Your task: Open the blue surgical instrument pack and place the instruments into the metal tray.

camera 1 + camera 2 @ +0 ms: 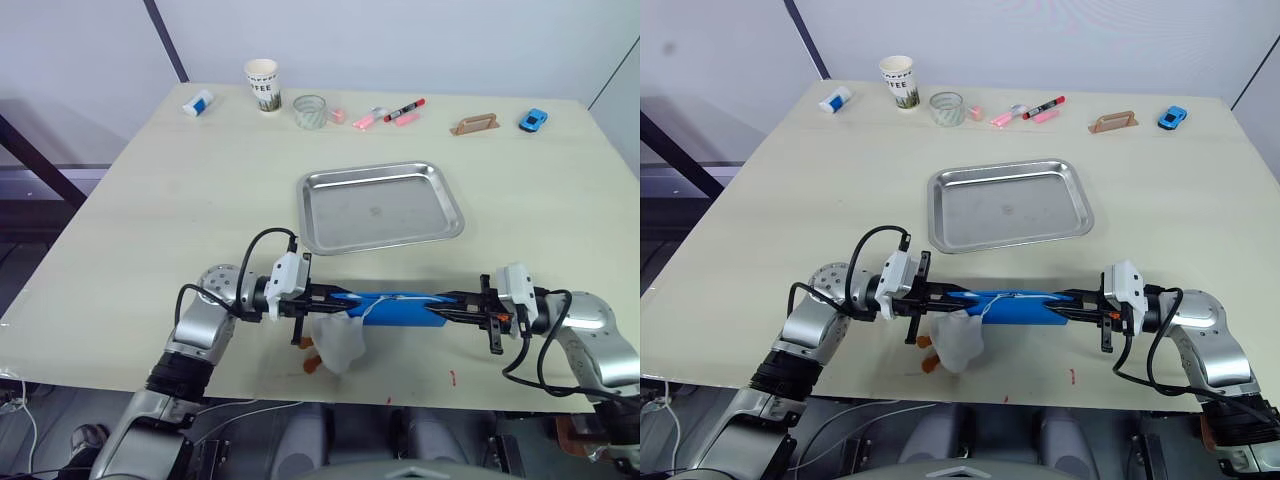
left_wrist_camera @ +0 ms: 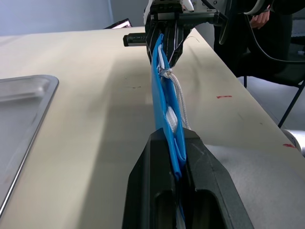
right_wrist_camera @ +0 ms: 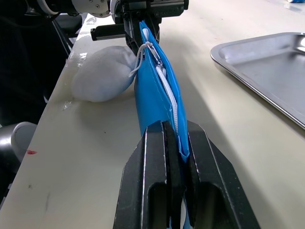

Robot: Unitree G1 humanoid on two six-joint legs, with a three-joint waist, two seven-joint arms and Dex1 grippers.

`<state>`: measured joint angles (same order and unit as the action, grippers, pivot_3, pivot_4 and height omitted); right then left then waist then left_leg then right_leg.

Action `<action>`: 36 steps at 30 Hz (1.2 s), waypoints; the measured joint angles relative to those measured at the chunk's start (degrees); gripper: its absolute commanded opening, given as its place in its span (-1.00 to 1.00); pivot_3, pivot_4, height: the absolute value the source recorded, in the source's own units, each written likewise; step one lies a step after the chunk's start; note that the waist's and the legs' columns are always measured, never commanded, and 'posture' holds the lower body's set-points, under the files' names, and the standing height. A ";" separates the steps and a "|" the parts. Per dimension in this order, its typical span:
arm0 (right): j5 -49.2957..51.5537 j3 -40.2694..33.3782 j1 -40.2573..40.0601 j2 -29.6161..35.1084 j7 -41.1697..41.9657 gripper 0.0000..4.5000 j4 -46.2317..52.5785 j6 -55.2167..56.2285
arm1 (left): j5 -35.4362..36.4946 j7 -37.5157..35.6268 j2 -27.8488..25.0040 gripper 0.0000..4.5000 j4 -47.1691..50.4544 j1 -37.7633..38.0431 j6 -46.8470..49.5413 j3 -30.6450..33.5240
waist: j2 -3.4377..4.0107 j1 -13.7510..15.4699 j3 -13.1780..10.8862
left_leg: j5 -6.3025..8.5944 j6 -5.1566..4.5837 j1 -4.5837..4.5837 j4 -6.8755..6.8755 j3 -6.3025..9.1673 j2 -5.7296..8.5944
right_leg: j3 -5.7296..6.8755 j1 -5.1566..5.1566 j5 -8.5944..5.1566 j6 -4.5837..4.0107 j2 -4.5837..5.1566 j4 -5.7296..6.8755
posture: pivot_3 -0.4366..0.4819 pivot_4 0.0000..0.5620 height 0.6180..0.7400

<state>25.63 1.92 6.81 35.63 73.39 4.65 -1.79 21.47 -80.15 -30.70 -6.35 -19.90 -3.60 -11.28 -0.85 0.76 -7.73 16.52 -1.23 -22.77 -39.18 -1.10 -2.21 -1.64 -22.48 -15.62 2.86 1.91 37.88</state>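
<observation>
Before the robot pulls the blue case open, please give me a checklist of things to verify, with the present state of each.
1. Left claw shut on the flat blue surgical instrument pack: ok.
2. Right claw shut on its other end: ok.
3. Pack opened: not ok, both sides lie together.
4. Shiny rectangular steel tray empty and ready: ok.
5. Instruments inside the pack: cannot tell.
6. White plush toy hanging beside the pack, possibly in the way: cannot tell.

The blue pack (image 1: 395,306) is closed and held on edge just above the table, a white cord along its zip. The shiny metal tray (image 1: 380,206) lies empty just beyond it.
</observation>
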 measured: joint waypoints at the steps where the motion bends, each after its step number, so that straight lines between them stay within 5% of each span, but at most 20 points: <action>1: -0.08 0.00 0.06 -0.07 -0.03 -0.98 -0.03 0.00 | 0.22 0.01 -0.01 -1.00 0.00 -0.10 0.94 0.05 | 0.00 -0.01 0.00 | 0.00 0.00 0.00 0.00 0.00 0.00 | 0.00 0.00 0.00 0.00 0.00 0.00 | -0.05 -0.47 1.00; 2: -0.15 0.00 0.16 -0.11 -0.03 -0.98 -0.08 0.00 | 0.49 0.03 -0.03 -1.00 0.04 -0.15 1.71 0.10 | 0.00 -0.01 0.00 | 0.00 0.00 0.00 0.00 0.00 0.00 | 0.00 0.00 0.00 0.00 0.00 0.00 | -0.05 -0.47 1.00; 3: -0.28 0.01 0.31 -0.19 -0.03 -1.00 -0.14 0.00 | 1.07 0.18 -0.11 -0.67 0.10 -0.19 3.03 0.17 | 0.00 -0.02 0.00 | 0.00 0.00 0.00 0.00 0.00 0.00 | 0.00 0.00 0.00 0.00 0.00 0.01 | -0.05 -0.47 1.00; 11: -0.45 0.06 0.94 -0.24 0.16 -1.00 -0.37 0.02 | 8.06 2.11 -4.37 0.99 4.81 2.57 14.67 6.73 | 0.05 -0.06 -0.04 | 0.00 0.00 -0.01 0.00 -0.01 -0.02 | 0.00 -0.03 0.00 0.00 0.01 0.02 | -0.05 -0.47 1.00; 19: -0.44 0.01 1.83 -0.02 0.74 -1.00 -1.33 0.04 | 17.23 5.11 -15.52 0.99 16.65 10.58 32.00 15.41 | 0.14 -0.10 -0.13 | 0.00 0.01 -0.01 0.02 -0.02 -0.07 | -0.01 -0.05 0.00 0.00 0.04 0.01 | -0.05 -0.47 1.00; 26: -0.37 -0.13 2.81 0.16 1.51 -1.00 -2.74 0.07 | 14.63 11.80 -20.43 0.99 23.23 13.68 40.35 13.04 | 0.22 0.12 -0.20 | 0.00 0.01 0.00 0.02 -0.03 0.00 | 0.00 -0.03 0.00 0.00 0.06 0.01 | -0.05 -0.47 1.00; 36: -0.41 -0.12 3.11 0.15 2.02 -1.00 -3.41 0.66 | 13.33 13.63 -17.87 0.99 23.50 14.49 40.59 10.01 | 0.24 0.10 -0.22 | 0.00 0.01 0.00 0.02 -0.05 -0.01 | -0.01 -0.04 0.00 0.00 0.06 0.01 | -0.05 -0.47 1.00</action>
<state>25.22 1.79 9.92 35.79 75.41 1.23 -1.13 34.81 -66.52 -48.57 17.15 -5.41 37.00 -1.27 -0.60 0.87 -7.95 16.51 -1.22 -22.78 -39.17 -1.15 -2.21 -1.65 -22.52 -15.63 2.86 1.97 37.89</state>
